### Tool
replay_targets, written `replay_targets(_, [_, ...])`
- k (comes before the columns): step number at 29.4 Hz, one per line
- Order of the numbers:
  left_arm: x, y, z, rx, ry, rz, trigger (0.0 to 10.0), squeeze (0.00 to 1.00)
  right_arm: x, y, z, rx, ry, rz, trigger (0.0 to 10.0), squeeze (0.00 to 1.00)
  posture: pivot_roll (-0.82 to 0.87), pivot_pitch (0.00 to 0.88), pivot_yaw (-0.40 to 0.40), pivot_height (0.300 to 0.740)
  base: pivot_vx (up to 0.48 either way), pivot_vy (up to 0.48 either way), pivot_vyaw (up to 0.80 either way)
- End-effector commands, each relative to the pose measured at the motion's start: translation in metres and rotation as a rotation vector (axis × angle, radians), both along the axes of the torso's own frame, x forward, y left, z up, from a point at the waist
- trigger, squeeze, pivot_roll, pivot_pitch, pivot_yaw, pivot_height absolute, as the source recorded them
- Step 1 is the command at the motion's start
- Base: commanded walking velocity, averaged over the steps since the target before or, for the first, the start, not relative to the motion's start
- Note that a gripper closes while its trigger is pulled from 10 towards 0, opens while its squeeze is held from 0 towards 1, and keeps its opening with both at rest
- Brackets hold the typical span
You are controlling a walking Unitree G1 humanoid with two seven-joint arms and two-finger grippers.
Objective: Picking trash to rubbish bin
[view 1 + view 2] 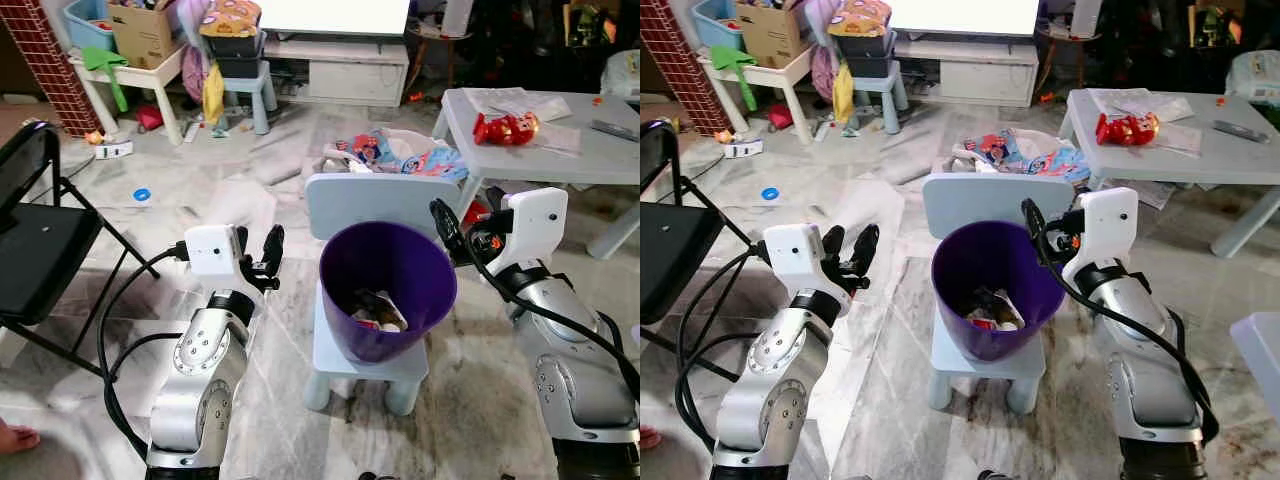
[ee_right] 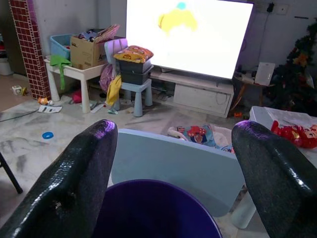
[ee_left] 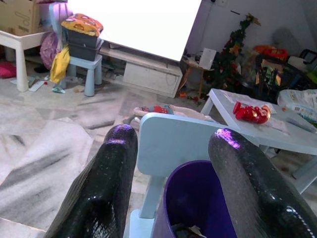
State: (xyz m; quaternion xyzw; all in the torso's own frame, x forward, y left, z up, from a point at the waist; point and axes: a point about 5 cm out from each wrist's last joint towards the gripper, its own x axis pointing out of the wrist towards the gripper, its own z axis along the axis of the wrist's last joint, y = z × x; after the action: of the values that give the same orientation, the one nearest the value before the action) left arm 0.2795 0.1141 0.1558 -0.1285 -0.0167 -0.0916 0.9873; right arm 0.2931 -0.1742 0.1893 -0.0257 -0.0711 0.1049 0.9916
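Centre-left of frame: left gripper (image 1: 258, 258) raised beside the purple bin (image 1: 387, 288), fingers parted, empty. Bin at centre on a pale blue child's chair (image 1: 365, 358), trash (image 1: 378, 311) inside. Right gripper (image 1: 447, 232) at its right rim, fingers spread, empty.

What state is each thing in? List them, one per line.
purple bin: upright on the chair, trash inside
small blue chair: upright, carrying the bin
left gripper: open, empty, beside the bin
right gripper: open, empty, at the bin's rim
TV: switched on
black folding chair: unfolded
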Motion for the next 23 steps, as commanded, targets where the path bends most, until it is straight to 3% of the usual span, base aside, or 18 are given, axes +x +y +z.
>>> replay_targets(1, [-0.0008,-0.0050,-0.0009,-0.028,0.008,-0.009,10.0,0.00,-0.0018,-0.0012,0.0028,-0.010,-0.009,0.001,10.0,0.00,-0.02,0.095,-0.021,0.740,0.000,0.000,0.00])
replay_targets(7, [-0.0003,-0.0047,-0.0007,-0.030,0.007,-0.007,10.0,0.00,-0.0019,-0.0012,0.0026,-0.010,-0.009,0.000,10.0,0.00,-0.02,0.095,-0.021,0.740,0.000,0.000,0.00])
replay_targets(23, [0.0009,-0.0046,-0.0013,-0.027,0.010,-0.005,10.0,0.00,-0.0012,-0.0013,0.0027,-0.010,-0.009,0.000,10.0,0.00,-0.03,0.093,-0.021,0.740,-0.272,0.000,0.00])
